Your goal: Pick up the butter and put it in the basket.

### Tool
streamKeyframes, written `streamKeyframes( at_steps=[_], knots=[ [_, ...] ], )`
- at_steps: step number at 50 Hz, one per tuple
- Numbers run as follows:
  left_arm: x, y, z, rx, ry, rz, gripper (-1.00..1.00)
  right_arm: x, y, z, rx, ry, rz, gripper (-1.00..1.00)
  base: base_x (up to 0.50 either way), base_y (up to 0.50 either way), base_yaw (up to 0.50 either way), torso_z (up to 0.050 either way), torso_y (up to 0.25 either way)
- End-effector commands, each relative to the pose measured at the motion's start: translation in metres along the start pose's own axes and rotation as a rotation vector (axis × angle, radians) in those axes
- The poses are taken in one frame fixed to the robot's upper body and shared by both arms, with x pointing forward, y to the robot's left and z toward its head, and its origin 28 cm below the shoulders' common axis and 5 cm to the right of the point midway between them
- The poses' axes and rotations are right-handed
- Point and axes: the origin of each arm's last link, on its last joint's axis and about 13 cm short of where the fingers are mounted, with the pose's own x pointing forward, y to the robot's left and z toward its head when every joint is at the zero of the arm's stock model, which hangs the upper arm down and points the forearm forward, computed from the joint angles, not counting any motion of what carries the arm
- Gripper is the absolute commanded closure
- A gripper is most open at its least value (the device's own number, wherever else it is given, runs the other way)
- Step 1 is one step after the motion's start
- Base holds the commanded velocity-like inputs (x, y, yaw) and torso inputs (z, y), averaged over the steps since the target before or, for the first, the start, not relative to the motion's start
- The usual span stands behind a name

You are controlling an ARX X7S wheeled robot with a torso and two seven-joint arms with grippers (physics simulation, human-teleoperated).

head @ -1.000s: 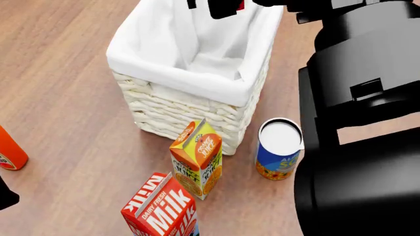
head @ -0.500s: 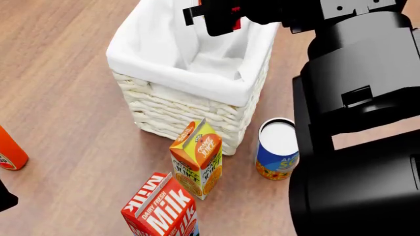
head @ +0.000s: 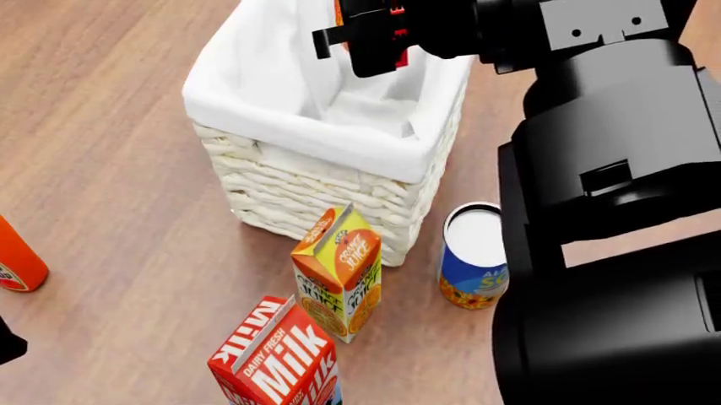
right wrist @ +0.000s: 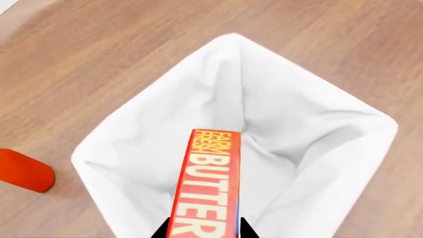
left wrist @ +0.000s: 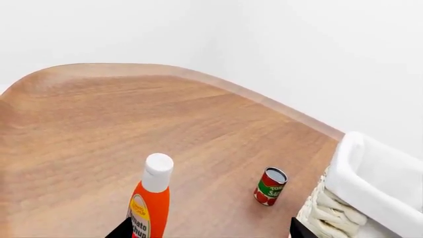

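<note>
My right gripper (right wrist: 201,232) is shut on the butter (right wrist: 208,183), a slim red box with pale "BUTTER" lettering, and holds it above the open mouth of the basket (right wrist: 126,134). In the head view the right gripper (head: 377,38) hangs over the far side of the cream wicker basket (head: 327,198), and only a sliver of red butter (head: 398,10) shows behind the black fingers. My left gripper (left wrist: 206,233) is open and empty, low over the table, with an orange bottle (left wrist: 150,203) close to one fingertip.
An orange juice carton (head: 338,283), a milk carton (head: 276,363) and a blue can (head: 475,268) stand in front of the basket. The orange bottle (head: 17,257) is at the left edge. A small red tomato can (left wrist: 270,186) stands beside the basket's side (left wrist: 330,210).
My right arm has moved left and toward the near side, carrying the butter further over the basket's opening. The left arm has moved slightly left; the table items have not moved.
</note>
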Motion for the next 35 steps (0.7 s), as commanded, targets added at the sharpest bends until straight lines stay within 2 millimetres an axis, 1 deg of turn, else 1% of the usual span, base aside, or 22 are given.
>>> streamKeyframes(
  at_steps=[1,8,20,35],
  knots=[
    [-0.003,0.002,0.001,-0.007,-0.006,-0.013,-1.00,0.010,0.010,-0.001,0.011,-0.036,0.083,1.00,0.00,0.00,0.00,0.000,0.000],
    [-0.005,0.003,0.005,-0.014,-0.007,-0.005,-1.00,0.015,0.009,-0.008,0.017,-0.011,0.081,1.00,0.00,0.00,0.00,0.000,0.001],
    [-0.010,0.003,0.010,-0.017,-0.008,-0.002,-1.00,0.011,0.011,-0.003,0.011,-0.017,0.085,1.00,0.00,0.00,0.00,0.001,0.002],
    [-0.010,0.003,0.011,-0.020,-0.008,-0.003,-1.00,0.014,0.011,-0.007,0.007,0.008,0.123,1.00,0.00,0.00,0.00,0.001,0.001]
  ],
)
